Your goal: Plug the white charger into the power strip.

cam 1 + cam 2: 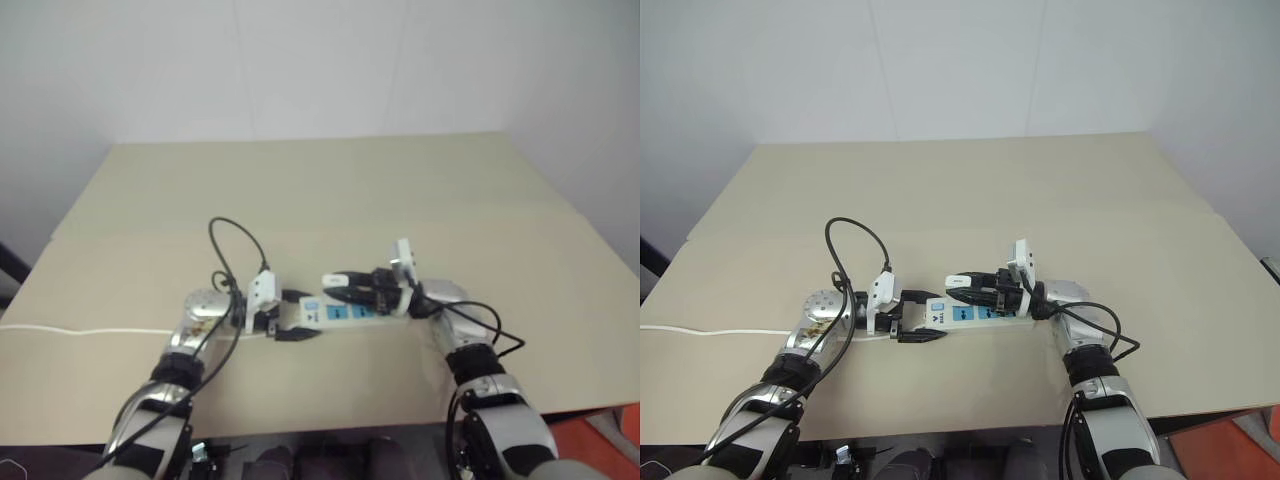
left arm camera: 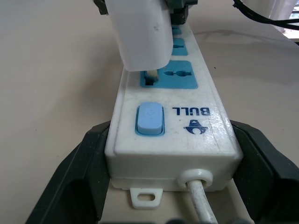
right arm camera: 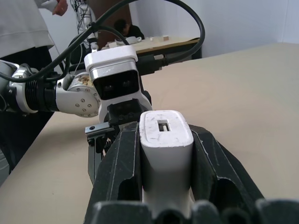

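Above power strip [image 2: 187,121] (switch end): white charger [image 2: 140,32], prong at socket.

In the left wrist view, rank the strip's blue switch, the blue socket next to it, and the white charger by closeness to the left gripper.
1. Blue switch, at the end of the power strip that the left gripper clamps.
2. Blue socket, just past the switch.
3. White charger, over the socket's far side, held by the right gripper; close to the socket, but slightly farther.
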